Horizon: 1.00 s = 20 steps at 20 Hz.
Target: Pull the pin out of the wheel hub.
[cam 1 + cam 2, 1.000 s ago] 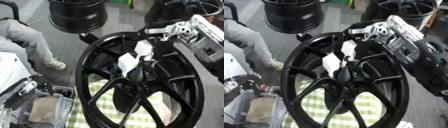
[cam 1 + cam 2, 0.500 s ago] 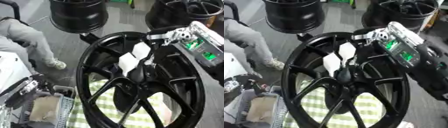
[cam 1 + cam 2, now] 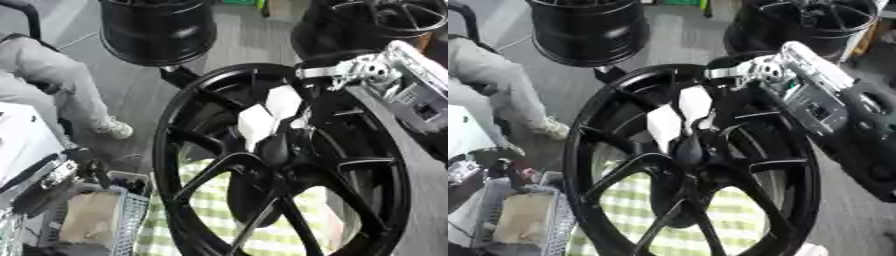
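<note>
1. Wheel hub (image 3: 280, 150): black multi-spoke rim, fills mid-frame, lying over a green-check cloth (image 3: 210, 220). Looks heavy and rigid, so it shouldn't shift when you pull.
2. Pin: prob. the dark rounded piece (image 3: 689, 150) at hub centre, w/ two white blocks (image 3: 680, 116) sticking up at approx. 12 o'clock from it. Can't tell exactly where the pin ends and the hub begins.
3. Handling guess: pin is small, stiff, maybe smooth. Take it low on the dark body, not by the white blocks, though those look thick and solid.
4. Right hand (image 3: 750, 72): at 1 o'clock from hub centre, over the rim's upper edge, apart from the pin. Fingers: can't tell if spread or curled; nothing seen held.
5. Left hand: at the lower left of both views, near the basket.
6. Pull straight along the pin's axis.
</note>
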Available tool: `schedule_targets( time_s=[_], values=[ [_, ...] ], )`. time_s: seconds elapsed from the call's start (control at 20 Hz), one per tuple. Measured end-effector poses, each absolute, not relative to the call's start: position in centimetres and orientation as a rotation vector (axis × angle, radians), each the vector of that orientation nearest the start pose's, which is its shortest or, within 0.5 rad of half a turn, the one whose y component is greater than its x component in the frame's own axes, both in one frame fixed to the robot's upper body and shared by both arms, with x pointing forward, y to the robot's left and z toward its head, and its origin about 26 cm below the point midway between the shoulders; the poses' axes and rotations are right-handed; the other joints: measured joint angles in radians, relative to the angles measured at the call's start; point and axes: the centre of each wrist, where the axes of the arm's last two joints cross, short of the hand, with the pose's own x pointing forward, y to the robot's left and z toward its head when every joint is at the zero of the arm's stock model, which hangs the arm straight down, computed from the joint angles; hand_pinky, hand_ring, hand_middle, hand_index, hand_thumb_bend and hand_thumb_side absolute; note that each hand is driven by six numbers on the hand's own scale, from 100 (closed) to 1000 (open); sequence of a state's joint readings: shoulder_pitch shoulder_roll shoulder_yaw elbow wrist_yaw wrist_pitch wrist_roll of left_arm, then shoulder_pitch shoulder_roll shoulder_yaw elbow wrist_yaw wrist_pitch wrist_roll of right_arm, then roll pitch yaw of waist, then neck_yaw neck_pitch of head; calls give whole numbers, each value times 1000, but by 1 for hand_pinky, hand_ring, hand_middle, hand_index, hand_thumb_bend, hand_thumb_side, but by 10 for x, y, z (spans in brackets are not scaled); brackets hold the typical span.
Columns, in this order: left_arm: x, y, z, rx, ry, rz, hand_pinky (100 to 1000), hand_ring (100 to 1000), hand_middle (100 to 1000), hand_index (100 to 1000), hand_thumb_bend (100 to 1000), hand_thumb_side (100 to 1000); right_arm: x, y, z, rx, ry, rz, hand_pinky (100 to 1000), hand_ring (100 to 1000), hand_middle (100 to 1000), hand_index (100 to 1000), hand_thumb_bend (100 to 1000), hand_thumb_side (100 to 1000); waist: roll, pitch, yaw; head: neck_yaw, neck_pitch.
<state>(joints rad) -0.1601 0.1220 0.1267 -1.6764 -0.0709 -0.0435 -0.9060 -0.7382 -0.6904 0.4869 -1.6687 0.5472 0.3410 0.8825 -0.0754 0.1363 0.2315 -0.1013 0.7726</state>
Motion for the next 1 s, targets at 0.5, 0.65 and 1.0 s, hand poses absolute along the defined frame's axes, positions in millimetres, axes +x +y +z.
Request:
schedule_targets(
  time_s=[0.5,0.65,1.0],
  values=[
    [313,285,68,-404,-1656,-906,609,492,646,742,100,896,371,-211,232,-504,-1073,1712,632,423,799,881,322,360,-1,0,2,0,0],
    [313,285,68,-404,-1656,-906,609,492,646,742,100,895,372,-212,231,-501,-1068,1708,631,419,791,872,317,343,-1,0,2,2,0],
    [313,285,68,-404,-1656,-906,609,493,646,742,100,896,372,-212,230,-489,-1069,1706,629,411,770,852,300,320,-1,1,1,3,0]
  ],
)
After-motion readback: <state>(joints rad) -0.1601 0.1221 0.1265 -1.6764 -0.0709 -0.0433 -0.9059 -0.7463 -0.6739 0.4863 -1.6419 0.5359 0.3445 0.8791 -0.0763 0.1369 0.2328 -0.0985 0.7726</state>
